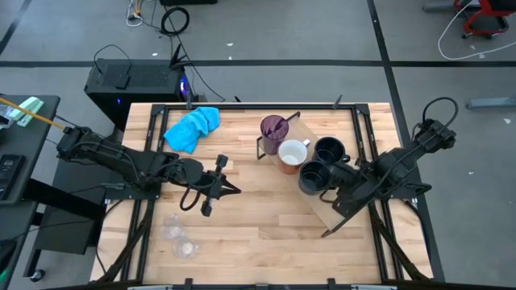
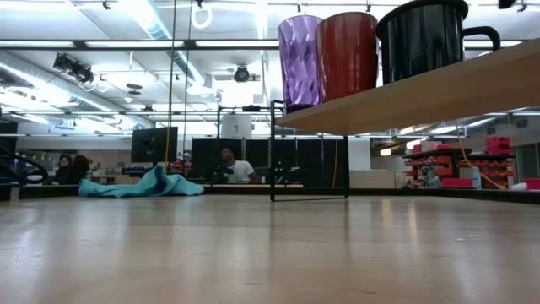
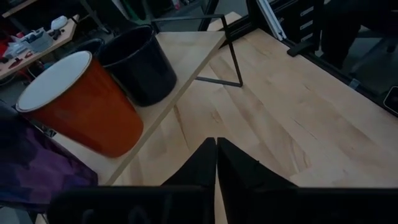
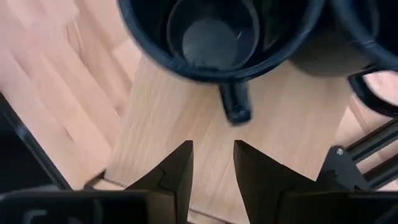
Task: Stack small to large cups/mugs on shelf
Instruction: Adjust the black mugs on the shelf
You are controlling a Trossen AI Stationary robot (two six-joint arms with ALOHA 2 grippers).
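The shelf (image 1: 322, 205) lies slantwise on the table's right half. Four cups stand on it: a purple tumbler (image 1: 274, 129), a mug that is white inside and red-orange outside (image 1: 292, 153), and two dark mugs (image 1: 329, 149) (image 1: 313, 176). My right gripper (image 4: 211, 146) hangs open over the shelf board, just short of the nearer dark mug's handle (image 4: 235, 106), with nothing between its fingers. Mid-table, my left gripper (image 3: 216, 146) is shut and empty, pointing toward the shelf. Two clear glasses (image 1: 179, 238) stand on the table near the front left.
A bright blue cloth (image 1: 192, 127) lies at the table's far left. Black rails (image 1: 371, 145) run along the table's edges, and the shelf's wire frame (image 3: 227, 59) stands at its end. Bare wood (image 1: 266, 217) lies between the arms.
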